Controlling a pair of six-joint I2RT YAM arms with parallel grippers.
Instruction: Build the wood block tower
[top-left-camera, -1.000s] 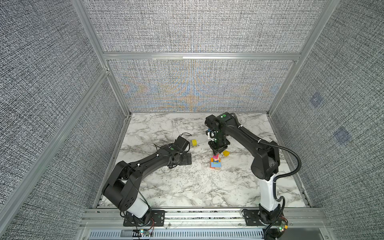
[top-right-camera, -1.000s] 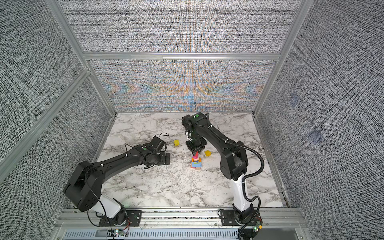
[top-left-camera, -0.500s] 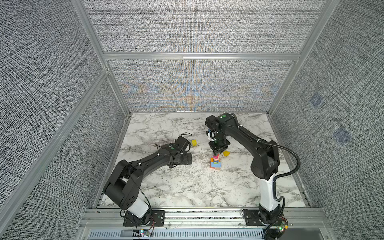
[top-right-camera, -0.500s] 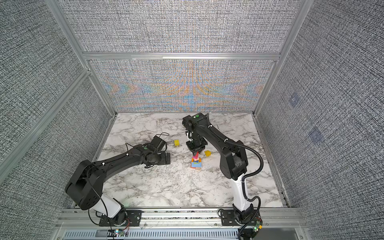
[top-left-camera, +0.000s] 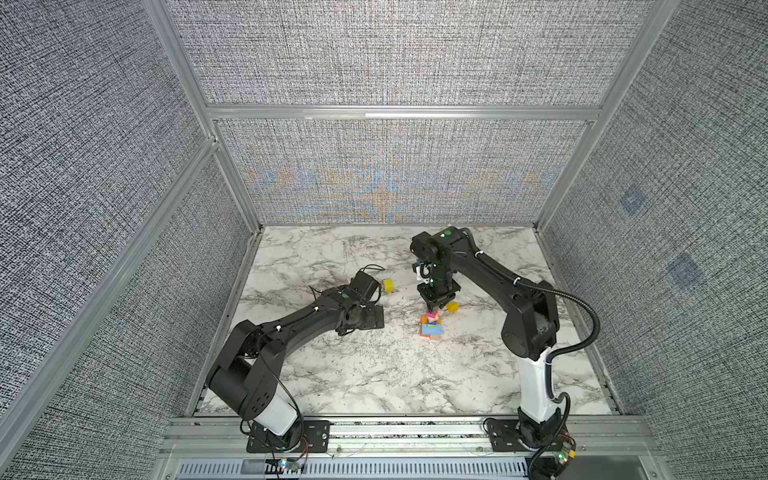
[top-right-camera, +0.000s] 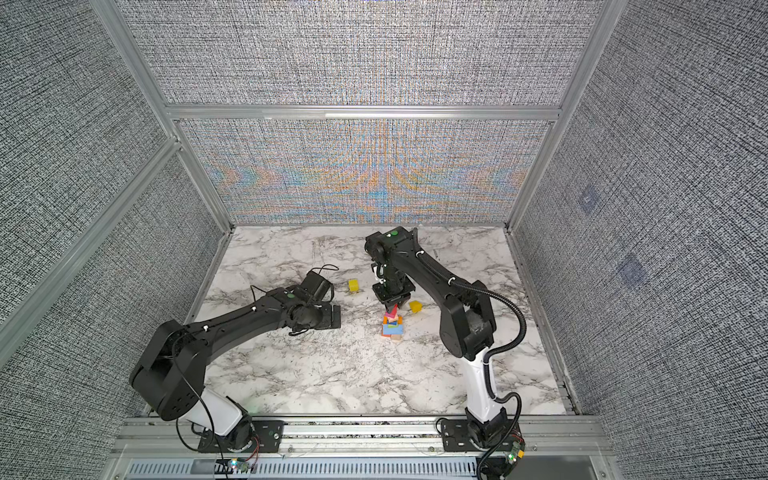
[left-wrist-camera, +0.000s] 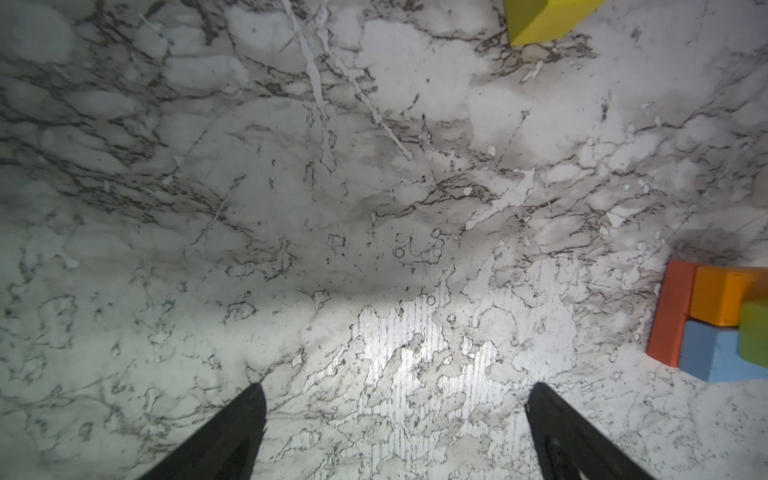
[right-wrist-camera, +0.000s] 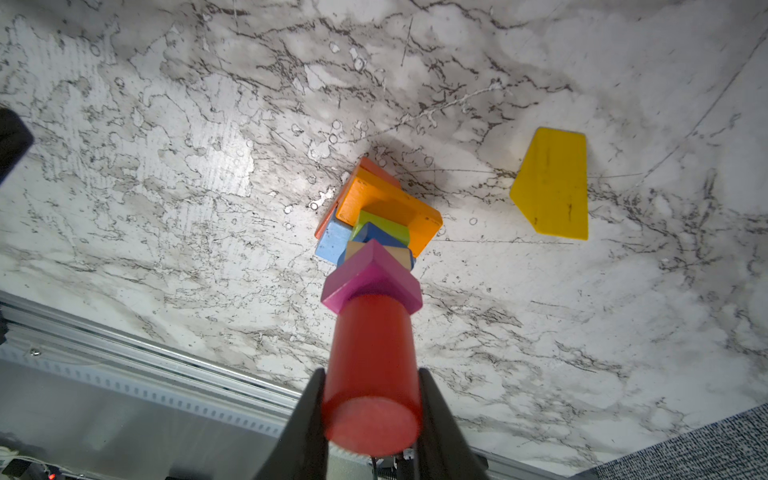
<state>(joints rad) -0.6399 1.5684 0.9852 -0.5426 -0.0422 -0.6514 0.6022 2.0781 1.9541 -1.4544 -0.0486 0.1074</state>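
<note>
The tower (top-left-camera: 432, 326) (top-right-camera: 392, 326) stands mid-table: orange and light blue bricks lowest, then green, blue and tan pieces, with a magenta block (right-wrist-camera: 372, 276) above them. My right gripper (right-wrist-camera: 371, 374) (top-left-camera: 434, 306) hangs straight over it, shut on a red cylinder (right-wrist-camera: 370, 353) whose lower end meets the magenta block. My left gripper (left-wrist-camera: 397, 386) (top-left-camera: 372, 322) lies low over the marble to the left of the tower, open and empty. In the left wrist view the base of the tower (left-wrist-camera: 706, 320) shows at the frame's edge.
Two loose yellow blocks lie on the marble: one (top-left-camera: 452, 307) (right-wrist-camera: 552, 185) just right of the tower, another (top-left-camera: 389, 285) (left-wrist-camera: 540, 18) behind the left gripper. Grey fabric walls with aluminium posts enclose the table, and a metal rail (right-wrist-camera: 145, 374) runs along the front.
</note>
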